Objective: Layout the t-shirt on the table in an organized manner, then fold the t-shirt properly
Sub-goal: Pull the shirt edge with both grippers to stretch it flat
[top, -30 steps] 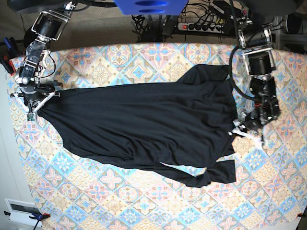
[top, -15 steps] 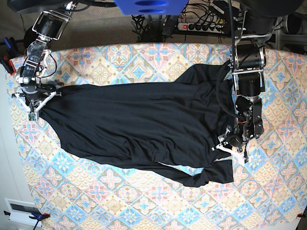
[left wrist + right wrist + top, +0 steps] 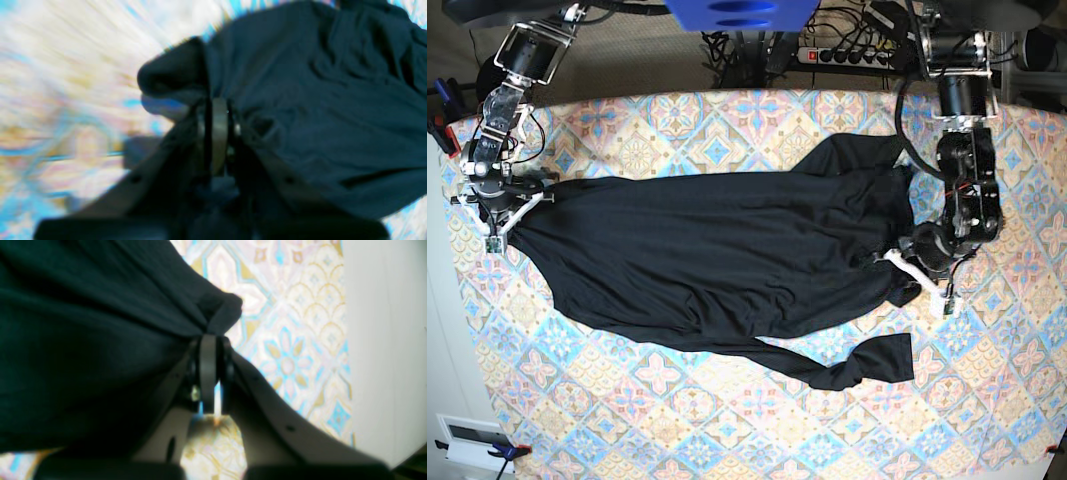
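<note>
Now | table [image 3: 727, 440]: floral tiles | t-shirt [image 3: 717, 260] spread | left pincer [image 3: 914, 278], right pincer [image 3: 499, 226] pinching t-shirt

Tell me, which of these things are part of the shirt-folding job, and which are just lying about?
Part of the job:
- black t-shirt
- patterned table
- left gripper, shut on the t-shirt
- right gripper, shut on the t-shirt

Just lying about:
- power strip behind the table
- blue cover at top
</note>
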`<state>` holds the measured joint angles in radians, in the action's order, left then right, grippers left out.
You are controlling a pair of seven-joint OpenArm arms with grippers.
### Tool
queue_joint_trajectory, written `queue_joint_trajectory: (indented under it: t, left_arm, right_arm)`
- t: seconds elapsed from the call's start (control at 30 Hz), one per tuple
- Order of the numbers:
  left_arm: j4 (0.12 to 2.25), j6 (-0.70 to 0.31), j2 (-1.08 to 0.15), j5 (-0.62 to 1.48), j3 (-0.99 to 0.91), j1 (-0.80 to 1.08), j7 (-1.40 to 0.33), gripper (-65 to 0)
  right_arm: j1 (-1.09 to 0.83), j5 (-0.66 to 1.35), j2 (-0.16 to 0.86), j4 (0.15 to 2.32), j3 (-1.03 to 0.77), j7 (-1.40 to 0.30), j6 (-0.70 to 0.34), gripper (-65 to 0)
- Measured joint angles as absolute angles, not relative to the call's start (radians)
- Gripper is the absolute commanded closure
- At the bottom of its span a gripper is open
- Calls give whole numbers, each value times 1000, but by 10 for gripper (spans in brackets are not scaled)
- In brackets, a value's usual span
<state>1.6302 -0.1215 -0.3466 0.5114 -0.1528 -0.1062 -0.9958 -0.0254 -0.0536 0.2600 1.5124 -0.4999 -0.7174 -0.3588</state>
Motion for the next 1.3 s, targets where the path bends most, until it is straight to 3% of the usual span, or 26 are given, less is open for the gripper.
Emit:
queue_joint_trajectory:
  t: [0.17, 0.33, 0.47, 0.63, 0.77, 1.3]
  left_arm:
    - [1619, -125, -413, 503, -152, 40, -1029, 0]
    - [1497, -124, -479, 507, -137, 0, -1002, -13]
    - [1412, -124, -509, 515, -136, -40, -1005, -104]
    - [1409, -122, -514, 526, -169, -62, -1008, -269]
    - [1409, -123, -514, 578, -244, -59, -1010, -347]
    - [1311, -125, -445, 612, -131, -185, -1010, -337]
  right_arm:
    - [-28, -54, 260, 1512, -501, -719, -359, 0]
    - [-25, -54, 260, 1511, -500, -720, -360, 0]
    - [-25, -53, 258, 1511, -499, -745, -363, 0]
    - [-26, -54, 260, 1510, -476, -750, -360, 0]
    - [-25, -54, 259, 1511, -472, -750, -360, 0]
    - [-25, -53, 263, 1511, -445, -749, -360, 0]
